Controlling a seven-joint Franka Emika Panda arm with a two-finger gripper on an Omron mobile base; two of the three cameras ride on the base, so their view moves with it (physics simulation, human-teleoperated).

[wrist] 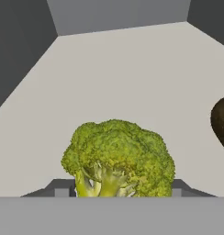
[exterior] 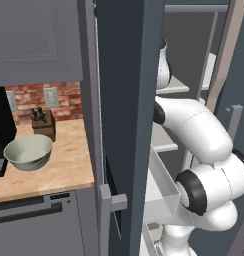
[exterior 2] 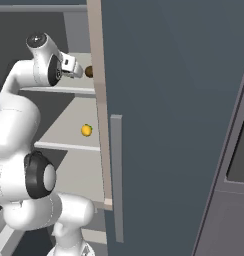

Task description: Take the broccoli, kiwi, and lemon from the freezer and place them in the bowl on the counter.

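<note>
The yellow-green broccoli (wrist: 118, 156) sits on the freezer's upper white shelf (wrist: 132, 73), right in front of the hand camera. My gripper (wrist: 118, 190) has its dark fingers pressed against the floret's left and right sides. The brown kiwi (wrist: 221, 121) lies to the broccoli's right on the same shelf. In the right base view my gripper (exterior 2: 80, 71) reaches onto that shelf beside the kiwi (exterior 2: 88, 71). The lemon (exterior 2: 86, 130) rests one shelf lower. The pale grey-green bowl (exterior: 29, 160) stands on the tan counter (exterior: 64, 170), left of the freezer (exterior: 124, 100).
The open freezer door (exterior 2: 169, 125) with its bar handle stands close on the left. A white door bin (exterior: 161, 185) juts out near my arm's elbow. A knife block (exterior: 44, 122) and a black appliance (exterior: 1, 130) stand behind and beside the bowl.
</note>
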